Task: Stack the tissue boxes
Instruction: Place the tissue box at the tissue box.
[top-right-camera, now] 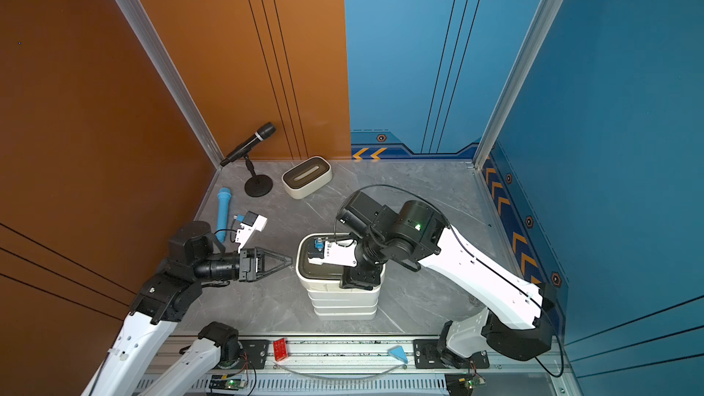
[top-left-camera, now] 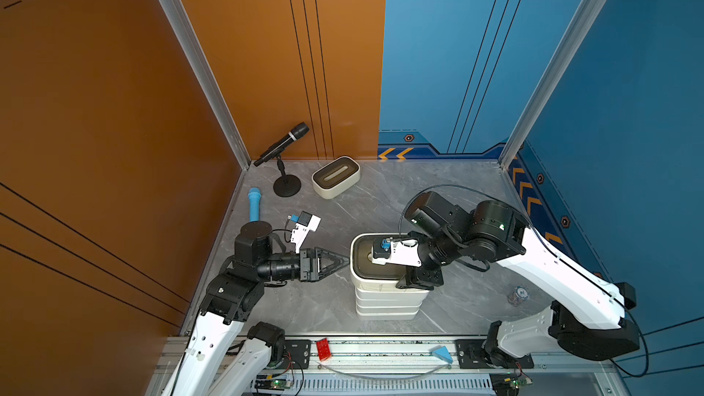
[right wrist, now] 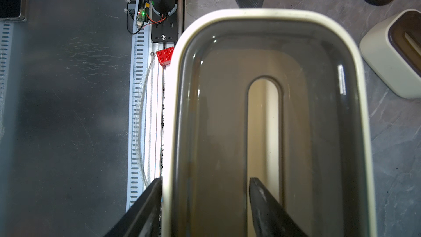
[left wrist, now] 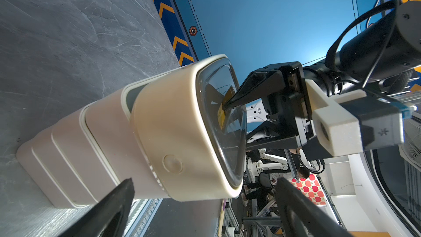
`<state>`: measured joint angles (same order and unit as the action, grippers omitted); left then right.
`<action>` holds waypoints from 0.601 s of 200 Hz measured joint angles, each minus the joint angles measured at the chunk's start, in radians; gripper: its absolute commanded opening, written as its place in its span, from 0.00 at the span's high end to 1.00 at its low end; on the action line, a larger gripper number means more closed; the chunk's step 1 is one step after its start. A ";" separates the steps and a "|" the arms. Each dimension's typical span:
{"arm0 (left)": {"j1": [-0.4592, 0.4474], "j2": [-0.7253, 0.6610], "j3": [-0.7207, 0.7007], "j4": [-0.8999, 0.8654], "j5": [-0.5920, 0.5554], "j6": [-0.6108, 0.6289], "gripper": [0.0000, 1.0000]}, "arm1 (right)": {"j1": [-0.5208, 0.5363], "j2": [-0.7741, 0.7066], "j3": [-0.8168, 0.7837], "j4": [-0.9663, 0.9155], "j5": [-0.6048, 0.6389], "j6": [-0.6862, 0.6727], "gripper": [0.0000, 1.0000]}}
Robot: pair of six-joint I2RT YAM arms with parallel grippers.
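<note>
Stack of tissue boxes (top-left-camera: pixel 388 304) stands lower centre in both top views. One spare box (top-left-camera: pixel 336 177) sits apart, upper left. Right gripper (right wrist: pixel 205 181) straddles the top box (right wrist: pixel 268 14) wall, one finger in the slot (right wrist: pixel 264 121); whether it clamps cannot be told. Left gripper (top-left-camera: pixel 343 260) is spread wide just beside the top box.

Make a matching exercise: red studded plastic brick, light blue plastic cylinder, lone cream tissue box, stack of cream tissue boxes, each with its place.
Things:
1. red studded plastic brick
2. light blue plastic cylinder
3. lone cream tissue box with dark brown lid
4. stack of cream tissue boxes

Places:
A. middle of the grey table
B. on the front metal rail
C. lying by the orange wall
D. at the back, beside the black microphone stand

Pairs: 1-B, 2-C, 3-D, 4-A
</note>
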<state>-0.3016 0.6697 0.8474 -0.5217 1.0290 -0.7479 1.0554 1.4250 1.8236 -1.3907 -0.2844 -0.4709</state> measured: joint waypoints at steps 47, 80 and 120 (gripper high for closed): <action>0.000 0.000 0.000 0.000 0.000 0.000 0.02 | 0.000 0.000 0.000 0.000 0.002 0.000 0.33; 0.000 0.003 0.000 0.000 0.000 0.000 0.02 | 0.000 0.000 0.000 0.000 0.010 0.000 0.32; 0.000 0.007 0.000 0.000 0.000 0.003 0.02 | 0.000 0.000 0.003 0.000 0.020 0.000 0.31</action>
<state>-0.3019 0.6769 0.8474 -0.5217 1.0290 -0.7444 1.0554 1.4246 1.8263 -1.3907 -0.2646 -0.4709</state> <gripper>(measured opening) 0.979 0.682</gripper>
